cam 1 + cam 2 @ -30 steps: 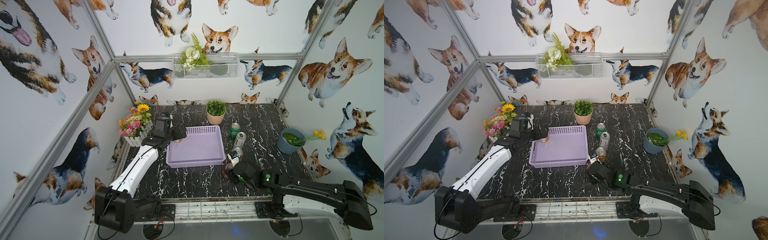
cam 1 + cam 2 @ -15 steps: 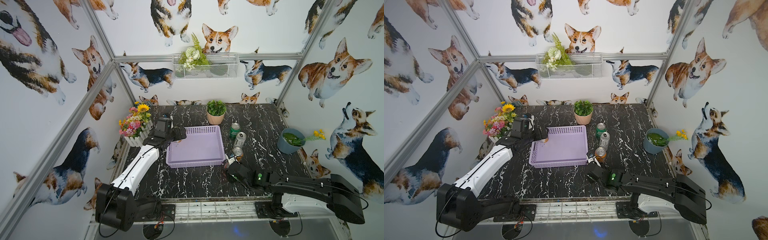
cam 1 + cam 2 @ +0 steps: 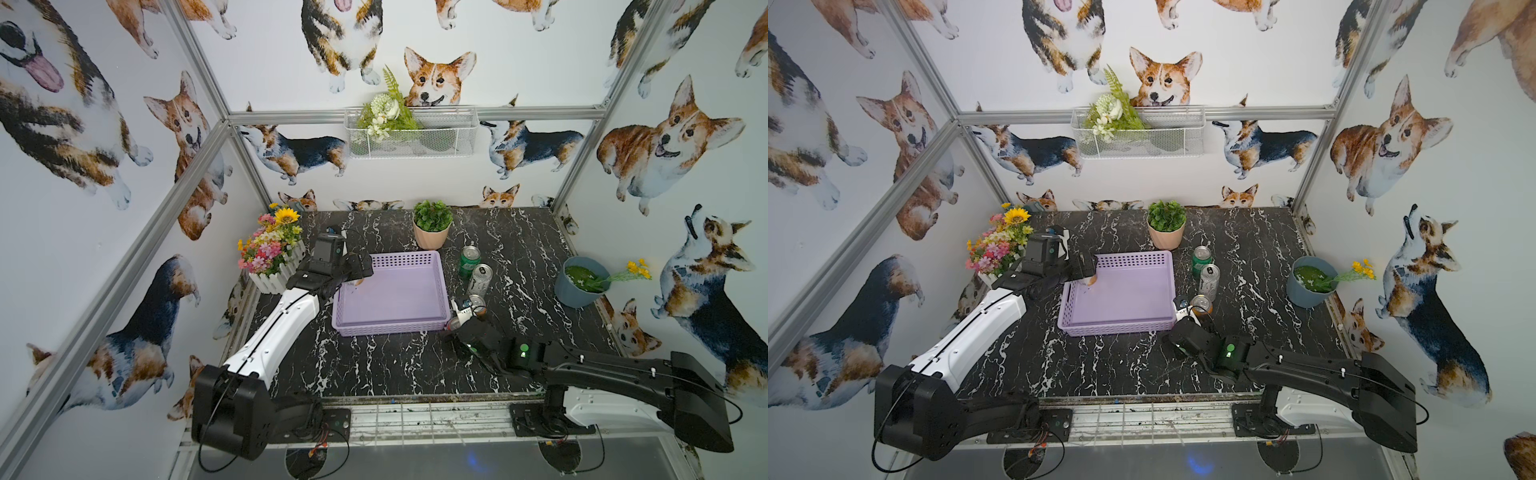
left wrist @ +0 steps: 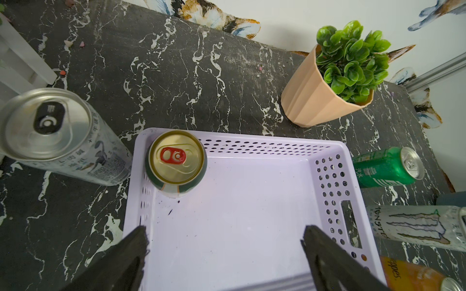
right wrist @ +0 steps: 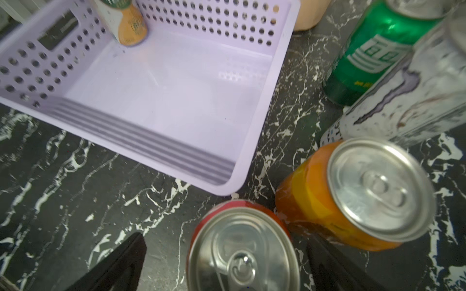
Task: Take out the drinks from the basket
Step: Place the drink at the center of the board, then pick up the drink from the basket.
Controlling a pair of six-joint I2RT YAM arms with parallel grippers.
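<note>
A lavender basket (image 3: pixel 390 328) sits mid-worktop (image 3: pixel 374 370), holding one last drink: a gold-topped can (image 4: pixel 176 158), upright and tucked into the far corner on the left arm's side. The other drinks (image 3: pixel 478 279) stand outside on the worktop. Our left claw (image 4: pixel 224 233) hangs above the basket, fingers spread wide and empty. Our right claw (image 5: pixel 227 241), also spread, straddles a red can (image 5: pixel 242 252) without gripping it, just beside an orange can (image 5: pixel 353 196). We judge the left arm should centre over the gold top, turn so its fingers clear both corner walls, descend straight, close gently, then lift above the rim.
</note>
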